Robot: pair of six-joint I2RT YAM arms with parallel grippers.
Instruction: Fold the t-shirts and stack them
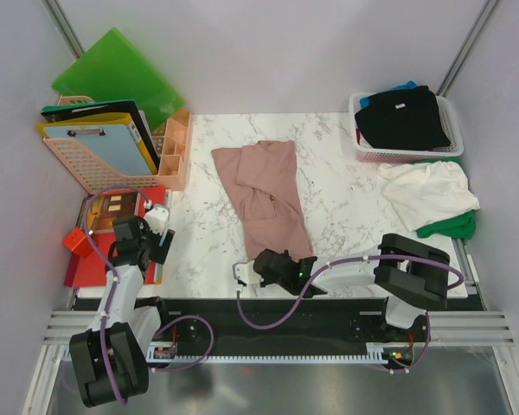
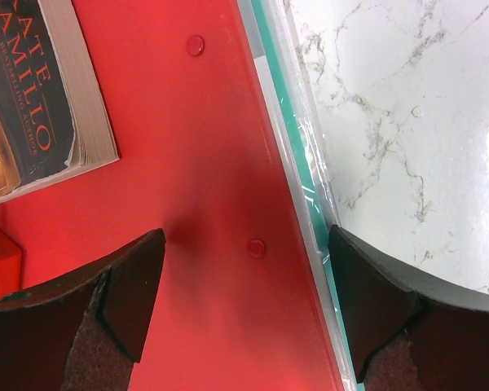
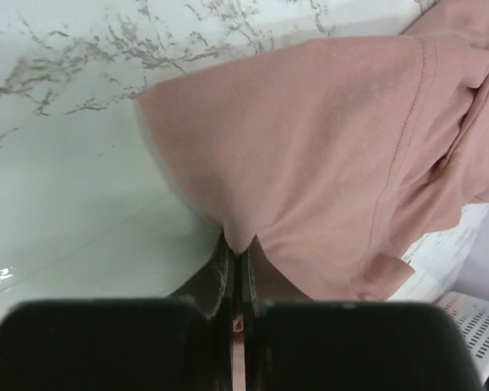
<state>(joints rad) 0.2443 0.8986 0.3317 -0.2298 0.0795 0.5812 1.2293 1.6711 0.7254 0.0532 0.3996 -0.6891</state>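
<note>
while right gripper (image 3: 238, 257) pinches it, the pink t-shirt (image 1: 264, 186) stretches near-to-far

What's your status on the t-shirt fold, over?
Right pincer shut on pink t-shirt, near edge. Left pincer open above red folder. Nothing lying on the shirt.

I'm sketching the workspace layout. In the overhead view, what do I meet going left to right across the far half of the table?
peach desk organizer → dusty pink t-shirt → white basket
</note>
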